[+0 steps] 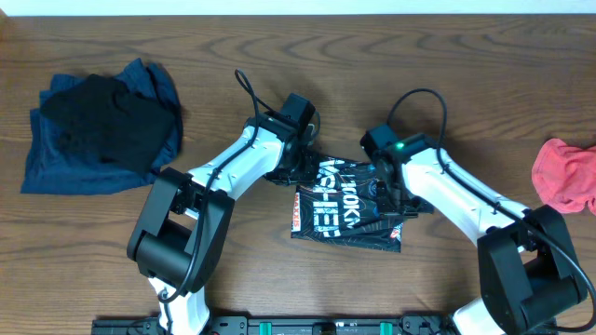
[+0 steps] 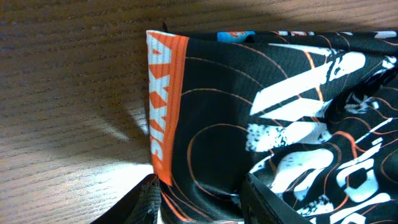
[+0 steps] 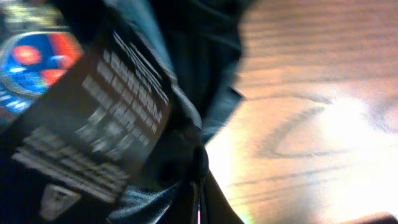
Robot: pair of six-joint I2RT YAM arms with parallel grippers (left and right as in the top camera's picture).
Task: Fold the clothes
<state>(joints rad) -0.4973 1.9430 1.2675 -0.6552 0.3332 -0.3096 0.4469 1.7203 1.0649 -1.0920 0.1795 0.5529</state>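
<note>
- Overhead: one black shirt (image 1: 346, 207) at mid-table, already down to a compact packet about as wide as deep, white print running far to near
- Flanked by both tools: left gripper (image 1: 296, 168) at the packet's far-left corner, right gripper (image 1: 389, 192) on its right edge, so shirt directly between the two and neither arm clearly nearer
- Also counted from above: two arms, one blue and black pile (image 1: 98, 126) well apart at far left, one red garment (image 1: 564, 175) at the right margin; three lots of clothes in all on the table (image 1: 233, 46)
- Left wrist: one orange band (image 2: 163, 106) along the shirt's edge, standing upright in view; cloth filling the half-closed gap between the two fingers at the bottom, but fingers part open over it, holding nothing
- Right wrist: blurred; fingers closed tight at the bottom of the picture, dark cloth with one white-printed label (image 3: 112, 124) drawn down into them, apparently pinched
- Likely hinge of the coming move: carrying the held side across toward the other, left-to-right axis
</note>
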